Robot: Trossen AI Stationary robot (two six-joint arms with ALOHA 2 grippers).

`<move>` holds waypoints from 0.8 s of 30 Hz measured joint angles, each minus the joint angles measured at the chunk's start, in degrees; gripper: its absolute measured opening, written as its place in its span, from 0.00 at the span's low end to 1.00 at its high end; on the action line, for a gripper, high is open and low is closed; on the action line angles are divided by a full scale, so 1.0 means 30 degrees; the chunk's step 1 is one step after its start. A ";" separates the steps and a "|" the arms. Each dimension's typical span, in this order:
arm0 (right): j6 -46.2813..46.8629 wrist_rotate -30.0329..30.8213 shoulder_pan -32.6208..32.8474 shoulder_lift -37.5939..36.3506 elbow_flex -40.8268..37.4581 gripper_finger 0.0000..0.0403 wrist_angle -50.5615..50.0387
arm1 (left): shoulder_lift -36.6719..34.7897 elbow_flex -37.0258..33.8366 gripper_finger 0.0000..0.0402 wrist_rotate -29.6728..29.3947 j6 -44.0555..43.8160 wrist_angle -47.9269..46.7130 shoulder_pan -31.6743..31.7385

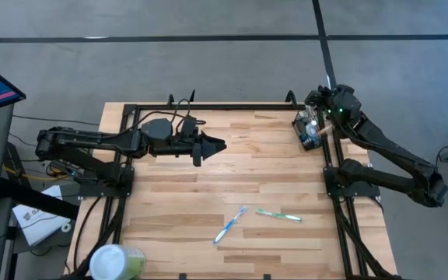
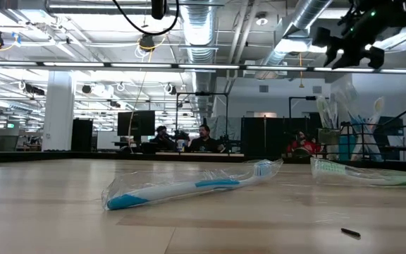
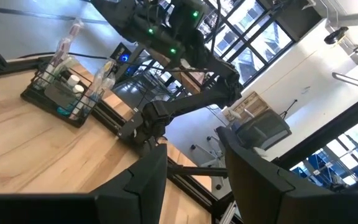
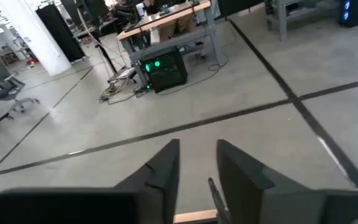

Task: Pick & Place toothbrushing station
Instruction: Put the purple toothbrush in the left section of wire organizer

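The toothbrushing station [image 1: 309,130], a small black wire holder, is seen at the table's [image 1: 208,179] far right edge. The right gripper [image 4: 196,163] is poised just above it, fingers parted with a narrow gap, nothing held. The left gripper [image 1: 212,145] is held over the far-middle table, jaws apart and empty. Two wrapped toothbrushes [image 1: 230,224] [image 1: 278,215] lie near the front, well apart from the station.
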 joint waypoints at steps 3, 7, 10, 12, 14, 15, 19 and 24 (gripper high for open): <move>0.0627 -0.1230 -0.0720 0.0121 0.0000 0.10 -0.0389 | 0.0000 0.0000 0.39 0.0000 0.0006 0.0006 0.0000; 0.2776 -0.3101 -0.1848 0.0385 -0.0007 0.04 -0.0583 | 0.0000 0.0000 0.39 -0.0007 0.0106 0.0011 0.0000; 0.4250 -0.3492 -0.2315 0.0357 -0.0007 0.03 -0.0170 | 0.0000 0.0000 0.39 -0.0007 0.0148 0.0017 0.0000; 0.4665 -0.3439 -0.2408 0.0348 -0.0007 0.01 0.0118 | 0.0000 0.0000 0.39 -0.0007 0.0153 0.0029 0.0000; 0.5738 -0.3403 -0.2516 0.0426 -0.0007 0.01 -0.0283 | 0.0000 0.0000 0.39 -0.0007 0.0160 0.0036 0.0000; 0.6498 -0.3406 -0.2695 0.0547 -0.0007 0.01 -0.0712 | 0.0000 0.0000 0.39 -0.0007 0.0245 0.0049 0.0000; 0.8653 -0.3862 -0.3541 0.1267 -0.0015 0.00 -0.2374 | 0.0000 0.0000 0.39 -0.0015 0.0519 0.0128 0.0000; 1.0209 -0.4767 -0.4086 0.1377 -0.0015 0.00 -0.1393 | 0.0000 0.0000 0.39 -0.0015 0.0877 0.0151 0.0000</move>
